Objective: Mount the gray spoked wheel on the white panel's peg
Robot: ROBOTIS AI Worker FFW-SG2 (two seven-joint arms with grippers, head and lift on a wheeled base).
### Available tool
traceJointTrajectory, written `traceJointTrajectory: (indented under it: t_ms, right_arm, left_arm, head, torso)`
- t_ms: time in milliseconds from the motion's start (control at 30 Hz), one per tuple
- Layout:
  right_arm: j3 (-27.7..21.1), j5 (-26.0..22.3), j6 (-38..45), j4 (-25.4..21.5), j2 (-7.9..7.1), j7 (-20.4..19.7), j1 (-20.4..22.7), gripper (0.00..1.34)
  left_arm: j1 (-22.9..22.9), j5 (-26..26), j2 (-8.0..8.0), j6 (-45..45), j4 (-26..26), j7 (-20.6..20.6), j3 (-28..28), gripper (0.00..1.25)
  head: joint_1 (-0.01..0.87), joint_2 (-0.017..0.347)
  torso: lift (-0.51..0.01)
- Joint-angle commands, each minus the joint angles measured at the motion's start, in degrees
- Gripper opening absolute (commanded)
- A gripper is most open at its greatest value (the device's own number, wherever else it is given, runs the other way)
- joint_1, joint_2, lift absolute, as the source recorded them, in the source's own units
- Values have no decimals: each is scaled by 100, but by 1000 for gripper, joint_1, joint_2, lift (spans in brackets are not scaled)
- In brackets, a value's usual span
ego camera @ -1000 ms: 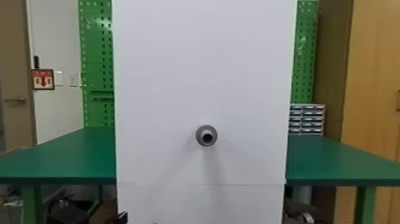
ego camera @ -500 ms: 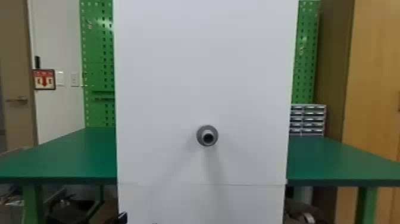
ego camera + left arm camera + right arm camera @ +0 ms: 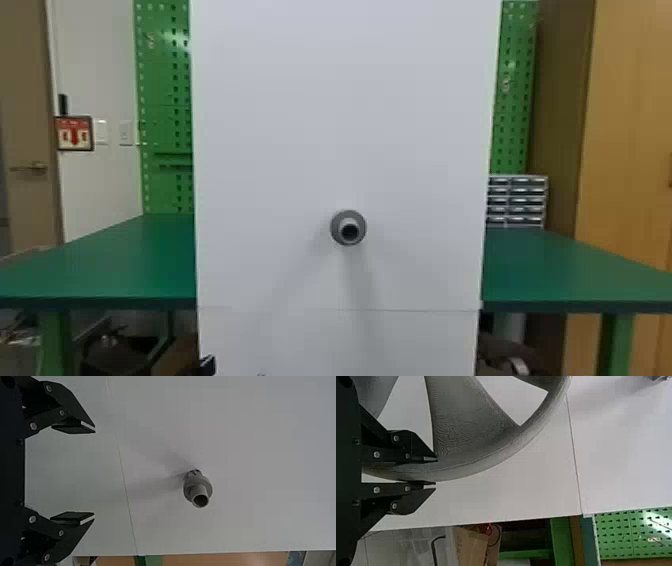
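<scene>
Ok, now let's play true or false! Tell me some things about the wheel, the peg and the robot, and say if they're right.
1. The right black end effector grips the rim of the gray spoked wheel. True.
2. The round gray peg sticks out from the tall white panel. True.
3. The wheel is already on the peg. False: the peg is bare.
4. The left black end effector is squeezed shut. False: the left black end effector is open, with nothing between its fingers.
5. A green tabletop shows on both sides of the panel. True.
6. The peg is bright red. False: it is gray.
</scene>
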Motion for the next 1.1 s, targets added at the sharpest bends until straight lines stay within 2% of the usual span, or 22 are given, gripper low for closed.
traceJointTrajectory:
  t_ms: [0,233,333,767,900,1067]
  right_arm:
    - [4,-28,26,6,-11,0,-1,272]
    - [-31,-108,61,-2,-29,17,-19,267]
    - [-93,-125,210,-134,-46,140,-36,267]
    - [-532,112,993,-1013,-73,588,-45,267]
    - [-699,183,1168,-1233,-73,870,-133,267]
    - [-805,244,1335,-1461,-64,1037,-265,267]
  left_arm:
    - [0,-22,0,0,0,-1,-1,773]
    - [9,-75,0,0,0,-1,-10,773]
    - [18,-66,0,0,0,-1,-1,773]
    - [44,-22,0,9,0,-1,34,773]
    - [53,13,0,9,0,-1,52,773]
    - [62,31,0,9,0,-1,69,773]
  head:
    - [123,-8]
    - [123,-8]
    - [123,-8]
    - [123,-8]
    - [123,-8]
    - [123,-8]
  torso:
    - [-405]
    - [-405]
    - [-405]
    - [-405]
    - [-405]
    - [-405]
